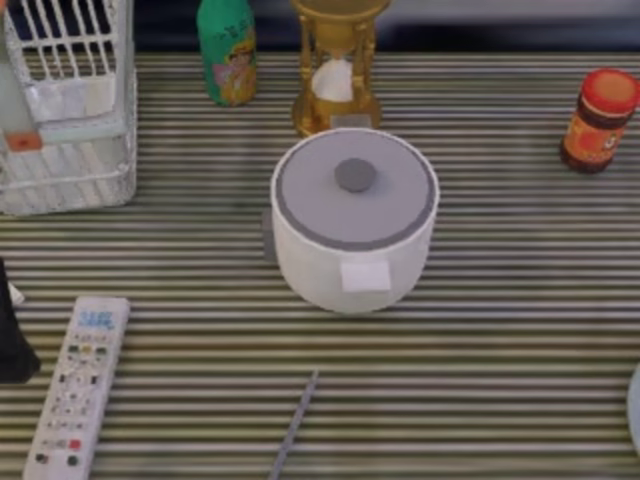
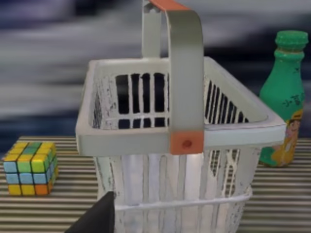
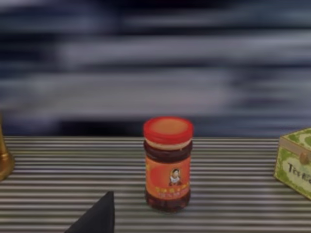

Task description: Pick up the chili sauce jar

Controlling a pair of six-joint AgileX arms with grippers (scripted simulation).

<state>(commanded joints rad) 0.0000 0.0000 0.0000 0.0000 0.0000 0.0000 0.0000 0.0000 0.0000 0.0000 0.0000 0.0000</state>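
Note:
The chili sauce jar (image 1: 598, 120) stands upright near the far right edge of the table, with a red lid, dark contents and an orange-red label. In the right wrist view the jar (image 3: 167, 162) stands between the hourglass and a green box on the striped tabletop. A dark part of my right gripper (image 3: 97, 218) shows in front of it, well apart from it. My left gripper (image 2: 97, 218) faces the white basket, and the left arm (image 1: 10, 340) sits at the table's left edge, far from the jar.
A white cooker (image 1: 353, 220) fills the middle, with an hourglass (image 1: 338, 65) and a green bottle (image 1: 227, 50) behind it. A white basket (image 1: 65, 110) stands far left and a remote (image 1: 78, 385) near left. A green box (image 3: 295, 162) lies beside the jar.

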